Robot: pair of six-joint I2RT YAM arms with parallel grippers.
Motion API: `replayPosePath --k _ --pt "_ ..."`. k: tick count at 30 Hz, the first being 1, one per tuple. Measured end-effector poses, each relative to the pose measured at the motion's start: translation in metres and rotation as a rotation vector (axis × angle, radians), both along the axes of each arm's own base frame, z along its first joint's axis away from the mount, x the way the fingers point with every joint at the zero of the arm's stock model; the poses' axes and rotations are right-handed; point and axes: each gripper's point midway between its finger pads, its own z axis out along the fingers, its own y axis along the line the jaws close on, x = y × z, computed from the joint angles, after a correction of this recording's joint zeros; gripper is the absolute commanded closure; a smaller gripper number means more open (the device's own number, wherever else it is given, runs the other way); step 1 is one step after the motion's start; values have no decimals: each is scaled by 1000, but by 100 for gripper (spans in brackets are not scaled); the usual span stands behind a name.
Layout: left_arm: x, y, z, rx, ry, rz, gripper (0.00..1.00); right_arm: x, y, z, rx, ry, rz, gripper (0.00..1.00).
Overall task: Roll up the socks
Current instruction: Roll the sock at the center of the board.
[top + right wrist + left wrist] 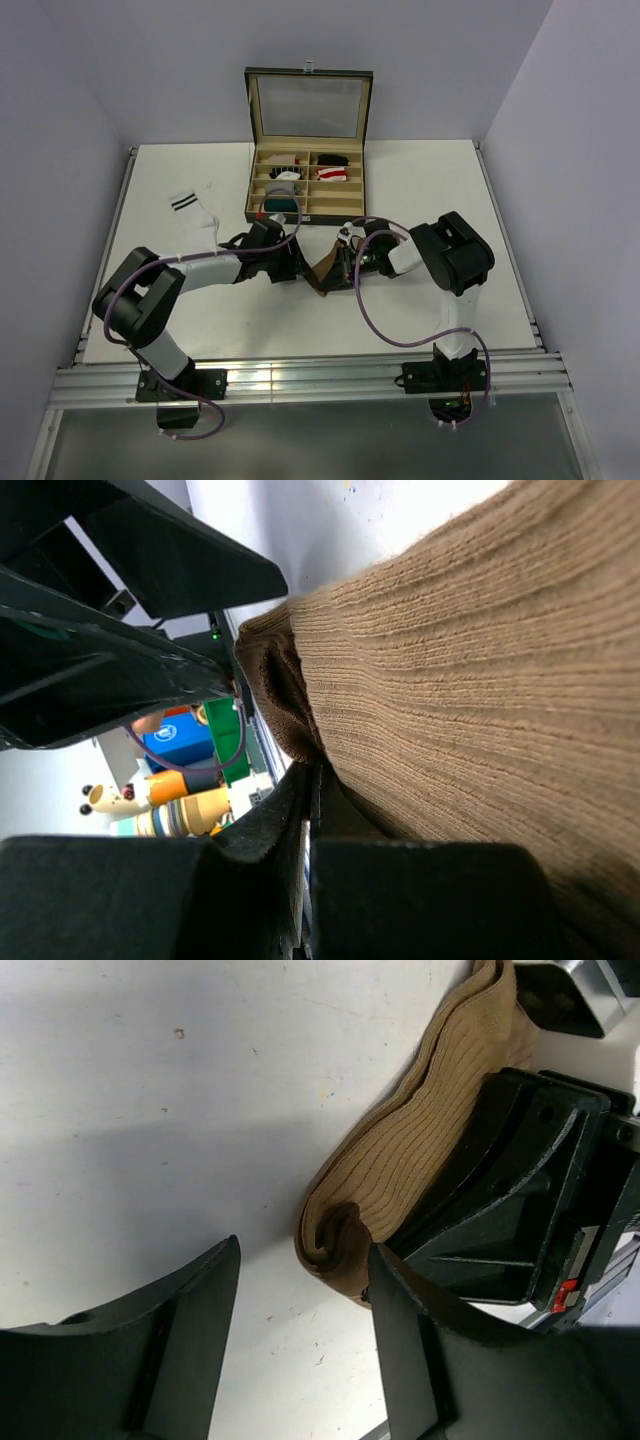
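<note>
The tan-brown sock (pixel 325 270) lies at mid-table between my two grippers. In the left wrist view the tan sock (pixel 400 1150) has its near end curled into a small roll. My left gripper (pixel 305 1295) stands open at that roll, with the sock's curled end between its fingertips (pixel 190 1330). In the top view the left gripper (pixel 298 262) is at the sock's left side. My right gripper (pixel 347 262) is at the sock's right side; its jaws are shut on the tan sock (pixel 470 650) at its darker edge, right gripper (pixel 313 770). A white sock (pixel 192 212) with two dark cuff stripes lies flat at far left.
An open compartment box (pixel 306 186) with a glass lid stands at the back centre. It holds a red-and-white sock (pixel 330 176) and small black, grey and teal bundles. The table's raised rail (pixel 300 372) runs along the near edge by the arm bases.
</note>
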Motion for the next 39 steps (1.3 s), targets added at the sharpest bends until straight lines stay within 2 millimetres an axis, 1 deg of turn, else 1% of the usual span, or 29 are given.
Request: replayPosePath --k 3,4,6,7,9,12,13,15,16,18,19,22,23,24,25,26,29,33,35,37,39 --pt "0 -4 -1 3 6 -8 45 0 0 0 1 6 -3 100" --pt "0 -4 -1 5 8 -9 49 0 0 0 0 7 -3 100" --pt "0 -4 -2 12 15 -10 52 0 -1 0 -1 8 -4 100" --pt "0 -5 -4 17 21 -10 56 0 -1 0 -2 8 -5 100" --pt "0 -5 -8 28 35 -10 58 0 -1 0 -4 8 -6 100" --pt "3 -8 -10 34 47 -14 69 1 -2 0 -16 4 -11 100" --pt "3 -9 -12 39 53 -16 76 1 -2 0 -21 2 -14 100" --pt "3 -10 -15 48 70 -21 81 2 -3 0 -37 -6 -20 100" --pt "3 -11 -15 50 74 -22 87 2 -4 0 -43 -9 -22 100" --pt "4 -13 -14 55 79 -26 92 3 -5 0 -56 -18 -28 97" --pt "4 -14 -14 62 84 -29 98 4 -5 0 -64 -23 -32 95" --pt "4 -16 -14 74 95 -37 99 7 -8 2 -94 -57 -46 87" --pt "5 -16 -14 78 99 -37 99 8 -8 4 -108 -76 -51 81" --pt "5 -16 -14 82 104 -37 99 9 -9 5 -126 -100 -56 78" --pt "6 -16 -14 89 108 -37 99 11 -10 7 -145 -131 -61 75" --pt "5 -16 -14 97 113 -38 99 13 -9 10 -168 -171 -65 68" --pt "7 -16 -13 128 127 -55 99 18 -9 23 -217 -298 -81 60" --pt "10 -16 -12 181 147 -92 100 21 -7 49 -300 -533 -102 57" --pt "13 -17 -12 201 152 -111 100 21 -1 62 -351 -680 -105 57" --pt "14 -18 -12 218 160 -128 100 17 7 68 -396 -788 -96 57" --pt "15 -19 -12 228 165 -144 100 10 13 67 -439 -862 -78 57"
